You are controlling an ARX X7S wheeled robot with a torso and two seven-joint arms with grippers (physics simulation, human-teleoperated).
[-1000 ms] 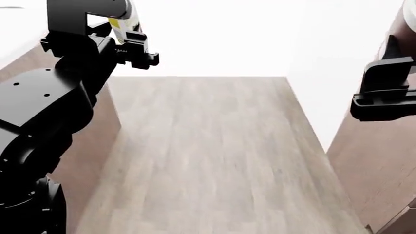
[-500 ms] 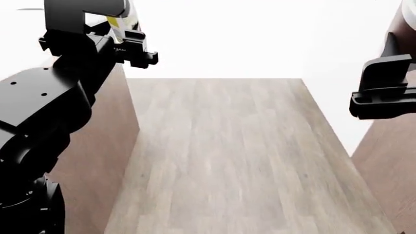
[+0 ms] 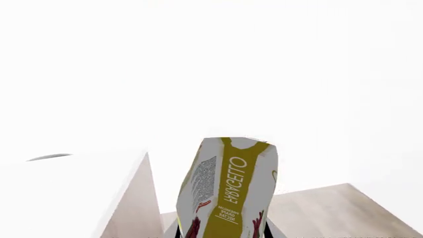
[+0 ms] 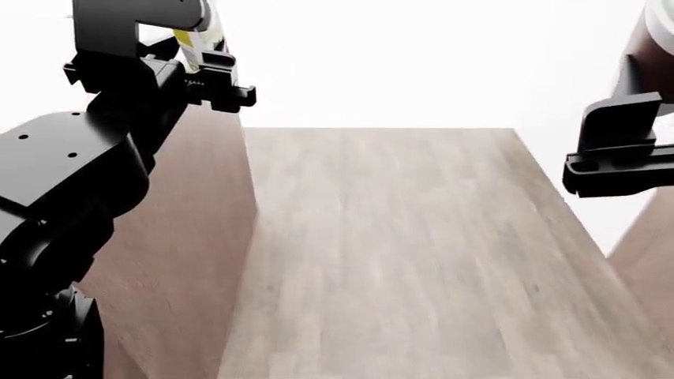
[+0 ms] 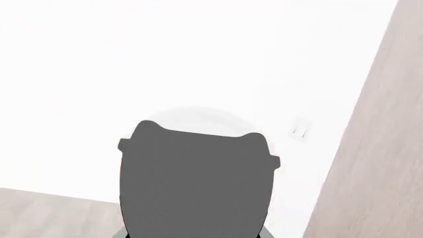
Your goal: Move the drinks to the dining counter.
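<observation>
While the base is rolling over the wood floor, I am carrying the small white carton with yellow-green print (image 3: 228,191), pinched between the left gripper's (image 4: 205,59) jaws. The right gripper (image 4: 621,162) is holding a dark cup-like object (image 5: 196,181); its jaw state I cannot tell. Nothing is delivered yet.

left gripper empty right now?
No, the left wrist view shows the small white carton with yellow-green print held upright in the left gripper.
</observation>
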